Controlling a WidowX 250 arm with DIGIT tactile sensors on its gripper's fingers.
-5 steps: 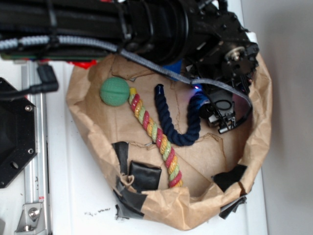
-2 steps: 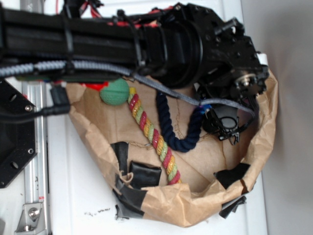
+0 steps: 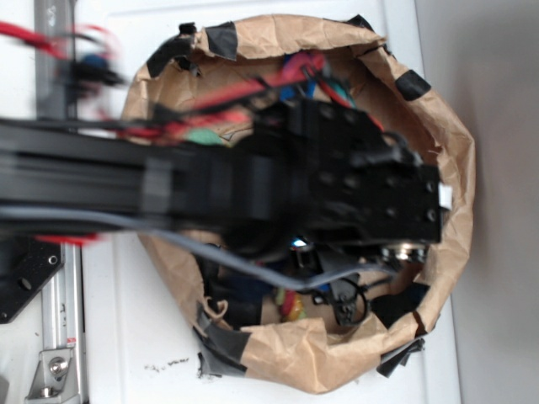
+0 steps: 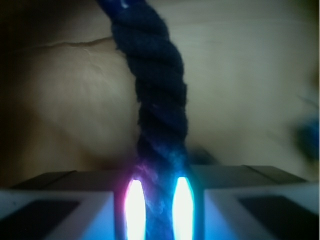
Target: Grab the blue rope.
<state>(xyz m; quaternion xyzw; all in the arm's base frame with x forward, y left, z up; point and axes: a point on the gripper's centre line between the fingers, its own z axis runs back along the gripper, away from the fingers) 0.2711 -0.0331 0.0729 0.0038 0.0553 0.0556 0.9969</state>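
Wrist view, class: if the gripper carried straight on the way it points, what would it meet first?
The blue rope, already running between the gripper fingers; beyond it, probably the brown paper, though depth is unclear.

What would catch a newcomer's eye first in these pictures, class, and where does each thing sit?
In the exterior view, the big black robot arm stretches across the middle, hiding most of the crumpled brown paper bag patched with black tape. In the wrist view, the thick navy blue rope runs down the centre between two glowing lights at the end effector, over brown paper.
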